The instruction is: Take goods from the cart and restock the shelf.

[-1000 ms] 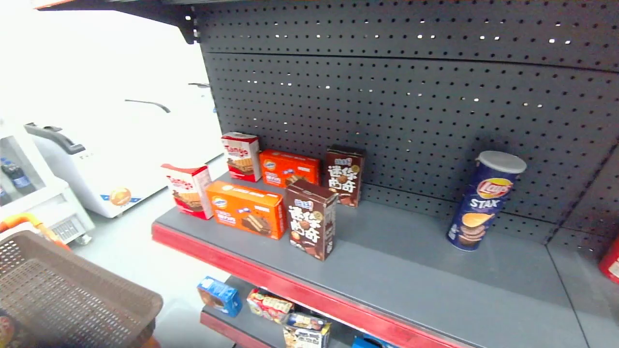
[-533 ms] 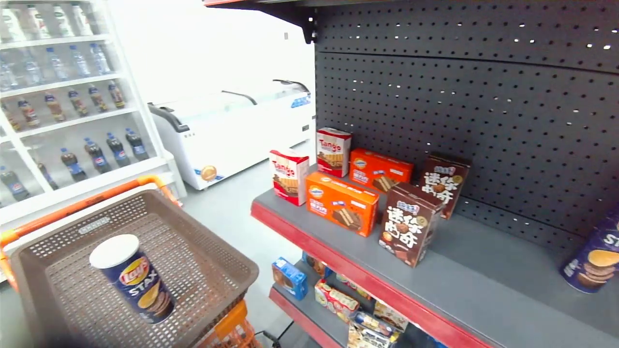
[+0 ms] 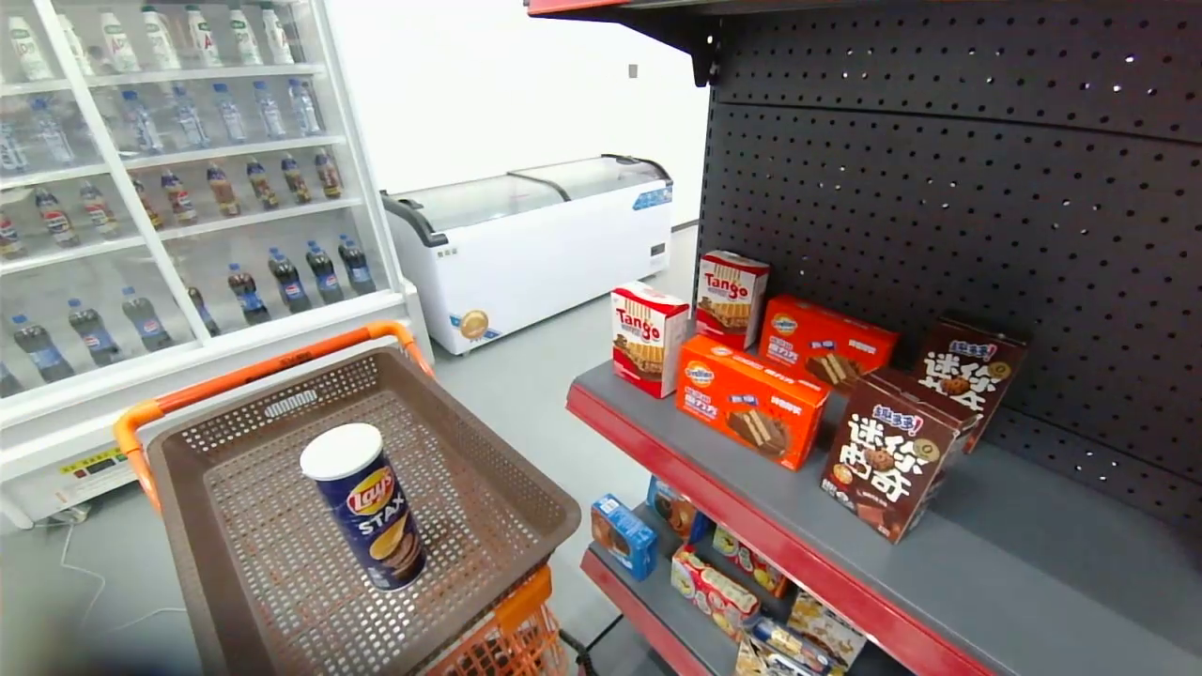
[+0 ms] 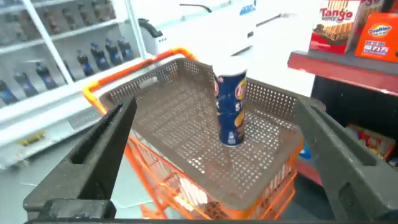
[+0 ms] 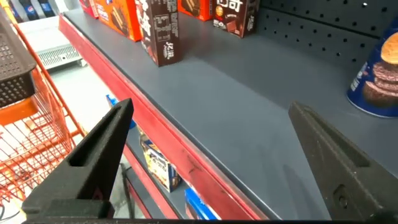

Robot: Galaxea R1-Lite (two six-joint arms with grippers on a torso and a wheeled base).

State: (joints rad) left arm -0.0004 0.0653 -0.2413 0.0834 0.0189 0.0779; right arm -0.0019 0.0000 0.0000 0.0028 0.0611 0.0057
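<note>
A dark blue chip can (image 3: 364, 507) with a white lid stands upright in the brown cart basket (image 3: 282, 406), in front of the orange handle (image 3: 254, 374). My left gripper (image 4: 216, 109) hangs open above and in front of the basket (image 4: 161, 124), with the can (image 4: 231, 106) showing between its fingers at a distance. My right gripper (image 5: 212, 109) is open over the front of the grey shelf (image 5: 249, 87), holding nothing. A second chip can (image 5: 380, 78) stands at the back of that shelf. On the shelf (image 3: 1014, 573) stand orange boxes (image 3: 751, 399), brown boxes (image 3: 887, 455) and red-white wafer boxes (image 3: 648, 338).
The lower shelf (image 3: 657, 601) holds several small packs. A glass-door drinks fridge (image 3: 188, 188) and a white chest freezer (image 3: 535, 225) stand behind the cart. Bare shelf board lies to the right of the brown boxes. The shelf's red front edge (image 3: 751, 545) juts toward the cart.
The head camera has swung left: the cart with its chip can has come into the picture and the shelf's can has passed out at the right. No object has visibly moved.
</note>
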